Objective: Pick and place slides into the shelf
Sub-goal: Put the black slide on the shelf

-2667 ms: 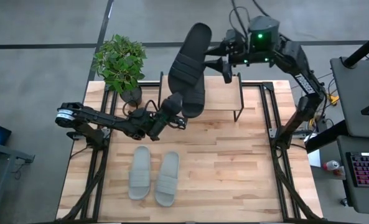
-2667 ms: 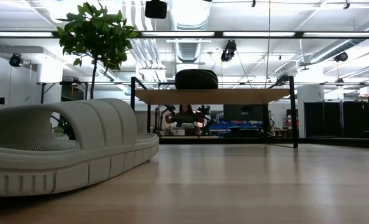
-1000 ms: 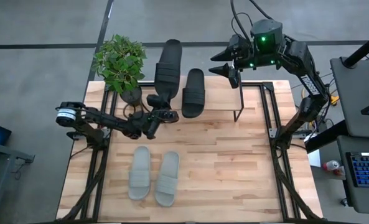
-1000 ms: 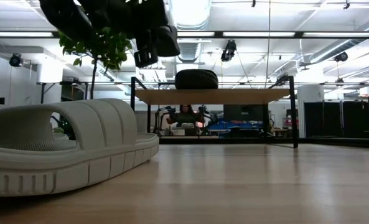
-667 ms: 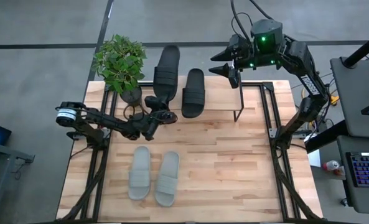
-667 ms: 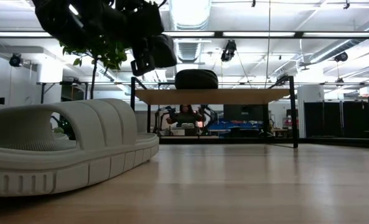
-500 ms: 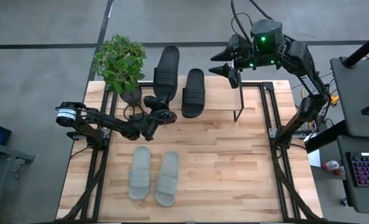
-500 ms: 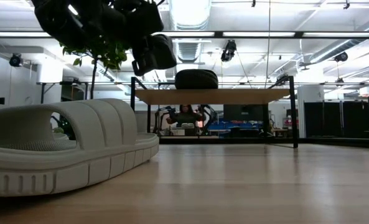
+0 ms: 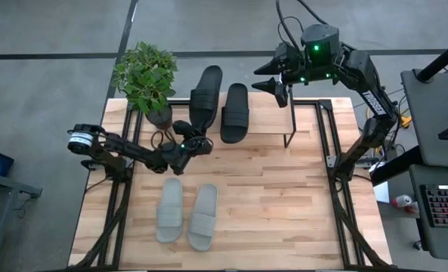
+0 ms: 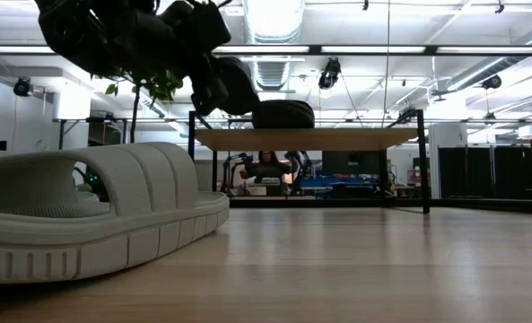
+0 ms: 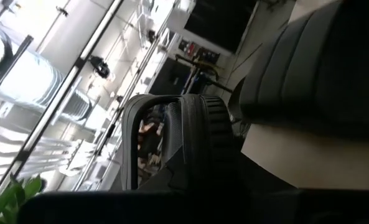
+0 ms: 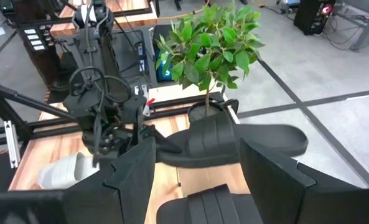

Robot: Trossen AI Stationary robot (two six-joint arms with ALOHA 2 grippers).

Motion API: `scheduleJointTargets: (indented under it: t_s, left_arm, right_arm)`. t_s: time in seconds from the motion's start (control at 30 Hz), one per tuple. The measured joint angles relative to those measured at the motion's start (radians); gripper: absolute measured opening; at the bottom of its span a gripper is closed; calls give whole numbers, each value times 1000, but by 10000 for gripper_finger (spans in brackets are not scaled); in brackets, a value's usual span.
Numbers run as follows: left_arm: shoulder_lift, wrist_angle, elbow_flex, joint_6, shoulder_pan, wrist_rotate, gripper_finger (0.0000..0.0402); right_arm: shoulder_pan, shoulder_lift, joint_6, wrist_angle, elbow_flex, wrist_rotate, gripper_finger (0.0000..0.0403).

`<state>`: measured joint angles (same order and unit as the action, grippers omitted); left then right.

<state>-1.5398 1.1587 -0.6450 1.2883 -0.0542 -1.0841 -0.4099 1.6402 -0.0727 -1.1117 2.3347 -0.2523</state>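
One black slide (image 9: 236, 112) lies flat on the plank top of the shelf (image 9: 270, 121). The other black slide (image 9: 205, 92) hangs over the shelf's left end, with my left gripper (image 9: 186, 142) shut on its near end. In the low view this slide (image 10: 225, 85) is above the plank (image 10: 310, 139). Two pale grey slides (image 9: 169, 209) (image 9: 203, 217) lie side by side on the table, soles down. My right gripper (image 9: 276, 83) stands open and high above the shelf's far right, nothing between its fingers. My left gripper pinches the black slide between its two fingers at the end nearest the table's near side (image 12: 163, 151), close to the strap. The fingers come about level from the near left, along the slide's length. The slide reaches out roughly level, strap up, clear of the shelf.
A potted plant (image 9: 146, 79) stands at the table's far left corner, close beside the held slide. The shelf's plank right of the lying slide is bare. The wooden table (image 9: 284, 204) stretches out to the right of the grey pair.
My left gripper has sunk toward the shelf and rolled about its own pointing line, staying shut. The black slide has come down with it, turned toward level, and now hangs closer above the shelf's left end. My right gripper has kept still.
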Motion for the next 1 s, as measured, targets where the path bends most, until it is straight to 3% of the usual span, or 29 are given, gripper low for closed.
scheduleJointTargets:
  t_s: [0.5, 0.8, 1.0]
  left_arm:
    - [-22, -76, -5, -158, -38, 0, 25]
    - [-128, -54, -32, -137, -31, -46, 25]
    - [-191, 54, -50, -2, -26, -95, 25]
  right_arm:
    - [0, 0, 1, 46, -68, 0, 221]
    - [0, 0, 1, 48, -70, -1, 221]
    - [6, 0, 1, 47, -73, -16, 221]
